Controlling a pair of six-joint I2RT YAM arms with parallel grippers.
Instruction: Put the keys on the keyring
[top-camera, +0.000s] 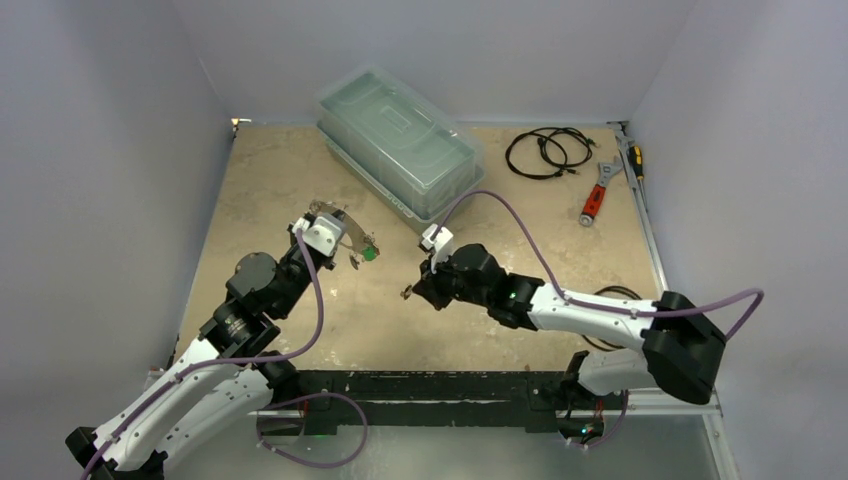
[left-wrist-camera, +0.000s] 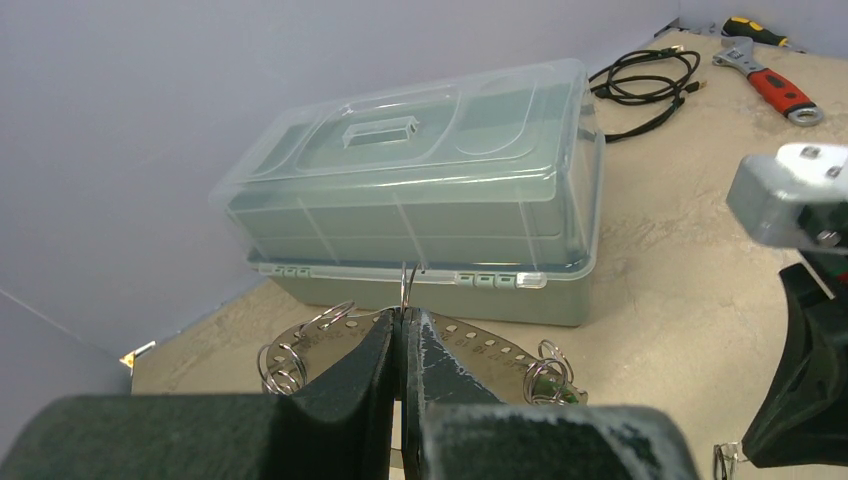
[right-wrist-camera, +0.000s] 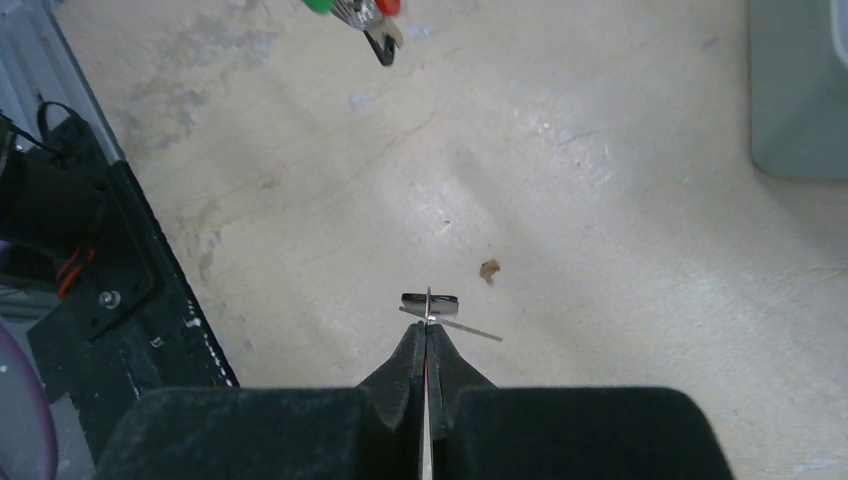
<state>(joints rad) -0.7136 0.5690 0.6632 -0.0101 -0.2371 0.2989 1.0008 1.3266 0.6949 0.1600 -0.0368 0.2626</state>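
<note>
The keyring (left-wrist-camera: 480, 343) is a flat silver plate with holes along its rim and wire split rings (left-wrist-camera: 284, 364) hanging from it. My left gripper (left-wrist-camera: 405, 318) is shut on its rim, holding it above the table in front of the box. In the top view the keyring (top-camera: 335, 216) sits at the left gripper (top-camera: 343, 232), with a green-headed key (top-camera: 369, 253) dangling below. Green and red key heads (right-wrist-camera: 352, 8) show at the top of the right wrist view. My right gripper (right-wrist-camera: 428, 325) is shut on a thin key (right-wrist-camera: 430, 304) seen edge-on, held low over the table (top-camera: 409, 292).
A clear-lidded plastic box (top-camera: 400, 150) with a green base stands at the back centre. A coiled black cable (top-camera: 545, 152), a red-handled wrench (top-camera: 596, 197) and a screwdriver (top-camera: 635, 160) lie at the back right. A small brown crumb (right-wrist-camera: 489, 268) lies on the table.
</note>
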